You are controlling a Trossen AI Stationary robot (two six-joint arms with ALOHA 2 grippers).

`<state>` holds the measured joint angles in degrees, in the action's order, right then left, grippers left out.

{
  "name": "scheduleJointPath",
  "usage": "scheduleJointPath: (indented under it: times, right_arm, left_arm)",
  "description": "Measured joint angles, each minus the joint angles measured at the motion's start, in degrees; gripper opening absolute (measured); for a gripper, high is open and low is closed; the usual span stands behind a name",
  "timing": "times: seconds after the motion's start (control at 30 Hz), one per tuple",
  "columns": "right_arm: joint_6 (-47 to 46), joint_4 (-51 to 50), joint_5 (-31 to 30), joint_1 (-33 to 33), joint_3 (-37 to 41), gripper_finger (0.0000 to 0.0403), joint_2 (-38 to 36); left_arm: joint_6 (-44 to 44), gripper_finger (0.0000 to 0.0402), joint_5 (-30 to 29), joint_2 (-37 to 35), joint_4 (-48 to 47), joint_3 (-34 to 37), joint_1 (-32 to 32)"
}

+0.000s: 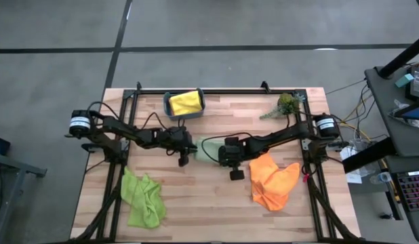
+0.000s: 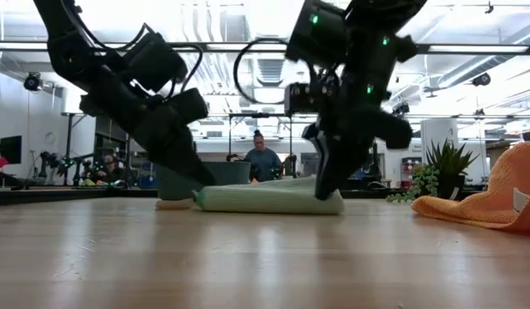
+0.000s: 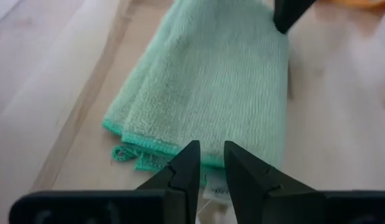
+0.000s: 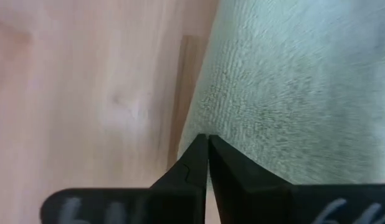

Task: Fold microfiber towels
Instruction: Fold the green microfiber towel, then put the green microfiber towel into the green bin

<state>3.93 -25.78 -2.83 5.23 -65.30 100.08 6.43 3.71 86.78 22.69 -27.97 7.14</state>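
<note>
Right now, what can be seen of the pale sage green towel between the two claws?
The pale sage green towel is soft ribbed microfiber with a darker green stitched hem, folded into a flat layered bundle at the table's middle. The left claw is slightly open at its hemmed end; the shut right claw presses at its opposite edge.

Both arms hide part of the sage green towel (image 1: 204, 150) from above

bright ceiling lights (image 2: 274, 39) are glaring behind the silhouetted arms; the tabletop (image 2: 248, 257) is blurring up close, and both wrist views are looking soft.
</note>
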Motion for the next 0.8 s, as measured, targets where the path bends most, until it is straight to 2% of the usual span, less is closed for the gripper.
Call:
scheduleJointPath:
  times: [0.2,0.4,0.5,0.63,0.8]
  right_arm:
    - [-5.5,-0.9,0.1,-0.2,0.0,0.0009,-3.7]
    - [-26.7,-1.0,-0.7,-2.0,0.0,0.0009,-5.3]
    - [-37.2,-0.3,-1.2,-2.2,0.8,0.0009,-5.5]
    - [-43.5,-0.5,-1.3,-2.1,3.0,0.0013,-6.4]
    - [-48.3,1.1,-1.3,-2.2,6.4,0.0054,-9.7]
  left_arm:
    - [8.9,0.0058,0.0,-3.3,0.2,0.0,0.1]
    - [22.9,0.0083,-0.2,-4.0,0.3,0.2,0.3]
    - [27.7,0.0116,0.2,-3.9,-0.1,0.3,0.3]
    - [32.4,0.0177,0.3,-3.8,-2.4,0.3,0.3]
    - [36.7,0.0245,-1.6,-2.8,-3.3,0.3,0.3]
